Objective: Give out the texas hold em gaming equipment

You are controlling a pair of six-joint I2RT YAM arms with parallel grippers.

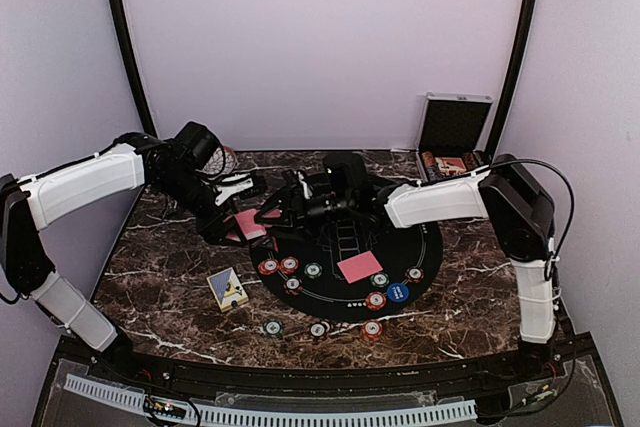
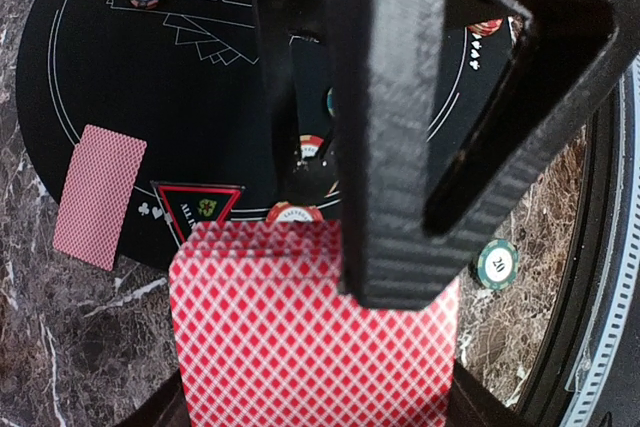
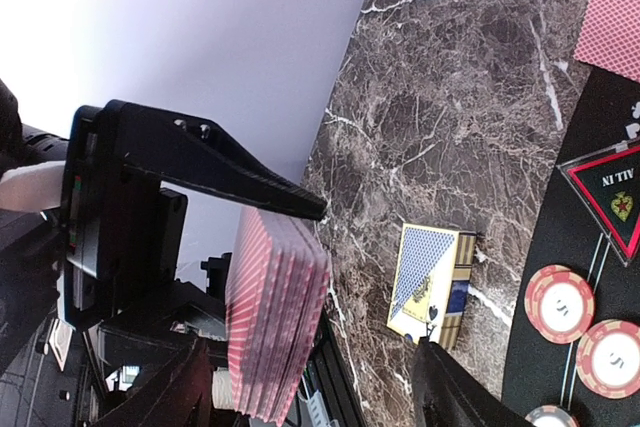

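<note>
The left gripper (image 1: 230, 193) is clamped on a deck (image 2: 300, 337) of red-backed cards, held in the air near 10 o'clock off the round black mat (image 1: 330, 305). One finger (image 2: 385, 147) lies flat on the top card, and the right wrist view shows the stack edge-on, a bit fanned. The right gripper (image 3: 320, 392) sits close beside it with its jaws spread and nothing between them. Two single cards lie face down: the edge card (image 1: 250, 224) straddles the mat's rim at about 9 o'clock, half on the marble table (image 1: 160, 267), and the middle card (image 1: 358, 267) is on the mat just off centre toward 5. A pair of red chips (image 1: 268, 267) sits around 8 o'clock, and a blue chip (image 1: 397, 293) with a few others is down at 5 to 6. Three more — the stray chips (image 1: 272, 327) — are at or just outside the rim between 6 and 7. A blue card box (image 1: 228, 289) lies on the table at 8 o'clock, well off the mat. The silver case (image 1: 455, 127) stands open in the back corner at 1 o'clock.
</note>
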